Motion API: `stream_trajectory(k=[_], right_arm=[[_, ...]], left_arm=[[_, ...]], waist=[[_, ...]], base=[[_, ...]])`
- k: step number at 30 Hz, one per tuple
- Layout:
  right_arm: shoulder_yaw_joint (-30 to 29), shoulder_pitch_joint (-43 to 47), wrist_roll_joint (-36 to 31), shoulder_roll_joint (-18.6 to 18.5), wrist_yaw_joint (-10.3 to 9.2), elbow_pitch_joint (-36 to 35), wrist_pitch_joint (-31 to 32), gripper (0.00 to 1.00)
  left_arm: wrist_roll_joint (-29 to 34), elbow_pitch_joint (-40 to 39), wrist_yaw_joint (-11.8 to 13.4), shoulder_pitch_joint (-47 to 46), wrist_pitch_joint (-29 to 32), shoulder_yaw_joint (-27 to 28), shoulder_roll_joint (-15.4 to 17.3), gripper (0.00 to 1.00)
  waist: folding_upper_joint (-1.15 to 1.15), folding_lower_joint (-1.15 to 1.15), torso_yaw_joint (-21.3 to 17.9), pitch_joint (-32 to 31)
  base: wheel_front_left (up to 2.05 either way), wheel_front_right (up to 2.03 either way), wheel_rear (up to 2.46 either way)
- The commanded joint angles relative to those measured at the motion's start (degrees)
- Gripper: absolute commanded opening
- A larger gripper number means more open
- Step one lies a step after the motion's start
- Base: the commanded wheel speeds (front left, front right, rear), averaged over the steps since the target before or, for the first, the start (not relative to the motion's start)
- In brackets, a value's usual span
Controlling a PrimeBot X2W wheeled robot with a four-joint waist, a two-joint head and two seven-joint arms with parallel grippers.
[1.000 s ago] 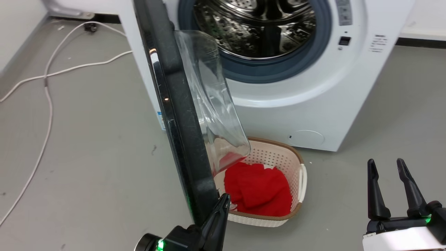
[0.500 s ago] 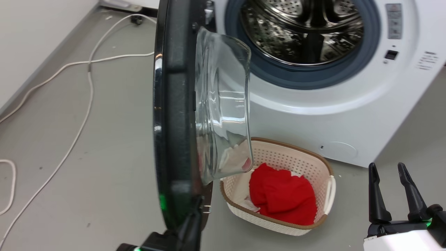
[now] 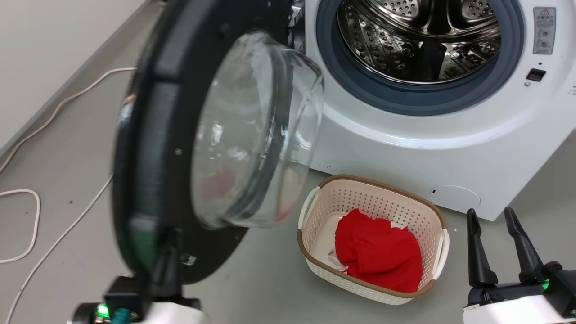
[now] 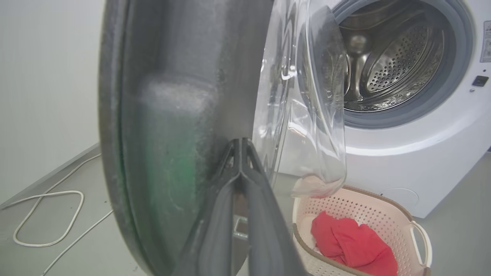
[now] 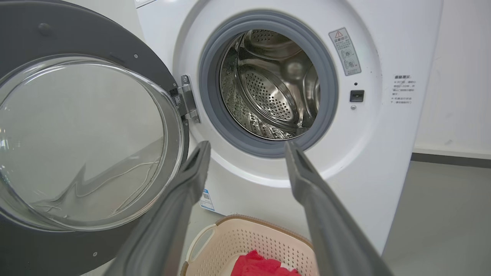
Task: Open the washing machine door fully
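Left claw [image 4: 239,142] has its two dark fingers pressed together at the tips and laid up against the dark inner face of the washing machine door [image 3: 153,148], low on the rim. Whether it actually touches there, the blur won't let me say. And look at that door: swung well out from the washing machine [image 3: 405,148] on the hinge [image 5: 188,100] at the left of the opening, inner side turned to the head camera, the bulging glass window [image 3: 252,130] standing proud of the black ring. The opening is fully uncovered — steel drum [image 3: 418,40] gleaming, grey rubber ring [image 3: 405,101] all the way round it.

Over on the other side, right claw [image 3: 489,213] hangs low, fingers spread wide with nothing between them, well apart from the door and pointing toward the machine's front.

Down on the floor [image 3: 270,288], a cream perforated basket [image 3: 382,204] sits just in front of the machine's lower front, near the door's glass — red cloth [image 3: 380,252] heaped inside it. White cable [image 3: 38,216] loops across the floor out by the left wall.
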Motion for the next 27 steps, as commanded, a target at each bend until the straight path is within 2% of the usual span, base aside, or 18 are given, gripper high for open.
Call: stream_trajectory(k=[1, 5, 14, 23, 27], right_arm=[[0.1, -0.7, -0.3, 0.1, -0.04, -0.1, -0.1, 1.00], [0.1, -0.8, -0.2, 0.1, -0.03, -0.1, -0.1, 1.00], [0.4, -1.9, -0.3, 0.1, -0.04, -0.6, 0.3, 1.00], [0.8, -3.0, -0.7, 0.1, -0.03, -1.1, 0.8, 1.00], [0.9, -3.1, -0.7, 0.1, -0.04, -1.0, 0.7, 1.00]], left_arm=[[-1.0, 1.7, 0.5, -1.3, -0.9, 2.0, 0.6, 0.00], [-3.6, 5.8, 0.7, -3.7, -3.6, 7.2, 2.0, 0.00], [-10.3, 17.1, -3.5, -11.4, -8.9, 17.3, 5.5, 0.00], [-11.0, 27.6, -8.1, -19.8, -9.8, 23.8, 8.0, 0.00], [-9.7, 30.1, -9.2, -20.9, -9.8, 27.0, 7.7, 0.00]], waist=[[0.00, 0.00, -0.4, 0.2], [0.00, 0.00, -1.5, 0.6], [0.00, 0.00, -4.2, 2.7], [0.00, 0.00, -5.9, 4.6], [0.00, 0.00, -6.5, 4.7]], base=[[0.00, 0.00, 0.00], [0.00, 0.00, 0.00], [0.00, 0.00, 0.00], [0.00, 0.00, 0.00], [0.00, 0.00, 0.00]])
